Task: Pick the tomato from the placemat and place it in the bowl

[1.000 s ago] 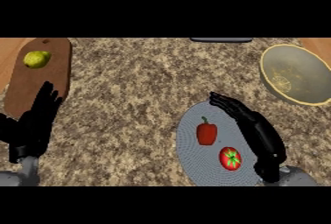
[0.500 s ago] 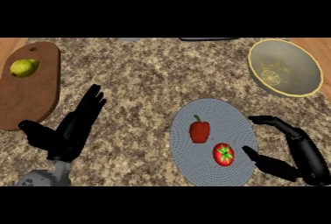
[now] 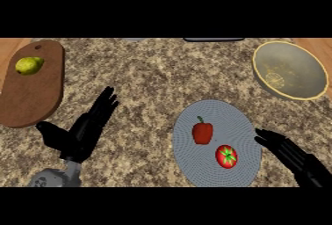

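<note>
light falls evenly and fairly bright over the speckled surface [image 3: 156,83], with no strong direction. shadows are faint. the bowl [image 3: 288,70] shows a darker inner wall at its left side. the tomato [image 3: 226,156] carries a soft sheen, no harsh glare. black hands read as dark, low-detail shapes.

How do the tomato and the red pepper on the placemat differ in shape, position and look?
The tomato is round, while the red pepper is longer and upright in the view. The tomato carries a green star-shaped top; the pepper has a thin dark stem. The tomato lies nearer the lower edge and the right hand; the pepper lies further up and to the left. Both are red, rest on the grey placemat, and are untouched by either hand.
</note>
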Robot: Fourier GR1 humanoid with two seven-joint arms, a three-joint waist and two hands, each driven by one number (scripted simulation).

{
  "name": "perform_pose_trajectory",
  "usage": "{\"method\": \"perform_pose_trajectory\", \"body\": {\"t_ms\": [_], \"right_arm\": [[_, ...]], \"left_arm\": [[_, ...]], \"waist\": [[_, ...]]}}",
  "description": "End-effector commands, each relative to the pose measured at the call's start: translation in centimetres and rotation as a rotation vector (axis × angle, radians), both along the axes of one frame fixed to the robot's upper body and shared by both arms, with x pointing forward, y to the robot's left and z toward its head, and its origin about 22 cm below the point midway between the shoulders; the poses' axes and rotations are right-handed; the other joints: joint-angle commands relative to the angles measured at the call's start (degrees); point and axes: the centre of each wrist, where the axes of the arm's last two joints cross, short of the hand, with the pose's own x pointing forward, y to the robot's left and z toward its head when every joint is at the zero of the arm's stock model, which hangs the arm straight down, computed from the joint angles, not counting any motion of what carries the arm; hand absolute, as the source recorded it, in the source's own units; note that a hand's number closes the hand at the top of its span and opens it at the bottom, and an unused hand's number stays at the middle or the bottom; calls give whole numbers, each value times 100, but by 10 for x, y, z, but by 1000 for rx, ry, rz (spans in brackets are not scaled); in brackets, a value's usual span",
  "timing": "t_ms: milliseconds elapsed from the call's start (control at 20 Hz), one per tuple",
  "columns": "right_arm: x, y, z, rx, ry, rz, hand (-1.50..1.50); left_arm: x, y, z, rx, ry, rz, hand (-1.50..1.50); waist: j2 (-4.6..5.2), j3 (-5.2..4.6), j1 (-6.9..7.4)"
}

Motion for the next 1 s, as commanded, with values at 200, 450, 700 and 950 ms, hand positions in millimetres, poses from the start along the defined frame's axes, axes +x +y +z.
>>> {"method": "perform_pose_trajectory", "body": {"t_ms": [200,450,700,950], "right_arm": [[-25,29,60,-331,153,-180,-150],[-25,64,71,-416,315,-228,-150],[-4,100,63,-469,432,-271,-150],[22,106,50,-500,519,-328,-150]], "left_arm": [[-6,-13,-1,-7,3,-36,0],[17,-19,4,-3,-22,-44,0],[7,-10,-3,-17,-16,-68,0],[11,-20,-7,-1,-16,-64,0]], "waist": [[5,-2,151],[48,12,207],[47,21,280],[42,28,213]]}}
